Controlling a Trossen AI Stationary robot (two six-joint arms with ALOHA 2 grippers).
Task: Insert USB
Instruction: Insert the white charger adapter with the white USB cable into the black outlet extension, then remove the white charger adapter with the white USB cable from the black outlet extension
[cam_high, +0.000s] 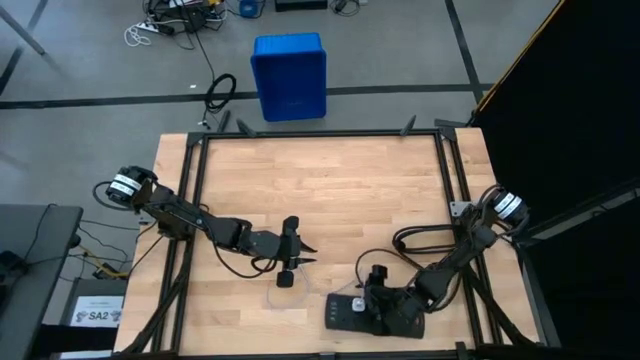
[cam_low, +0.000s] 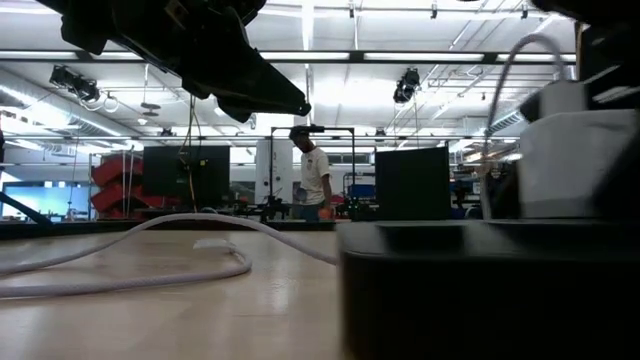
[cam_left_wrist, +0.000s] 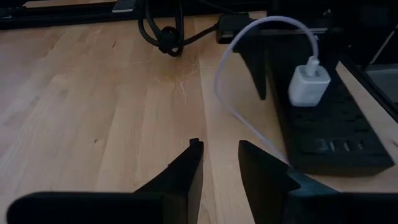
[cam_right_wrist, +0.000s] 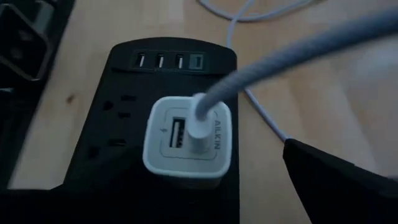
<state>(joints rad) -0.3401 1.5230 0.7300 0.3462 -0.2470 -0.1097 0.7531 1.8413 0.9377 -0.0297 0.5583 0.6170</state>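
While the white cube adapter sits plugged into the black power strip near the table's front edge, the USB already has one plug seated in the adapter's face, beside an empty second port. From there the thin whitish cable arches up over the strip and drops to the bare wood on the side toward the left arm, where the low view shows it lying in a loose loop. The plug's long axis stands square to the adapter's face, pointing straight down into the strip; the cable's run on the table leads away from the strip toward the left gripper.

The right gripper hangs directly over the strip with its fingers spread wide and grasping nothing. The left gripper waits just off the strip's end, jaws narrowly parted and empty; the free end of the cable cannot be made out clearly from any view.

Judged from this, the insertion looks done or nearly so. A good finish would be a straight press along the plug's axis if it is not fully home, then a straight lift clear, keeping the fingers off the arching cable so the plug is not levered sideways or the adapter tugged from its socket.
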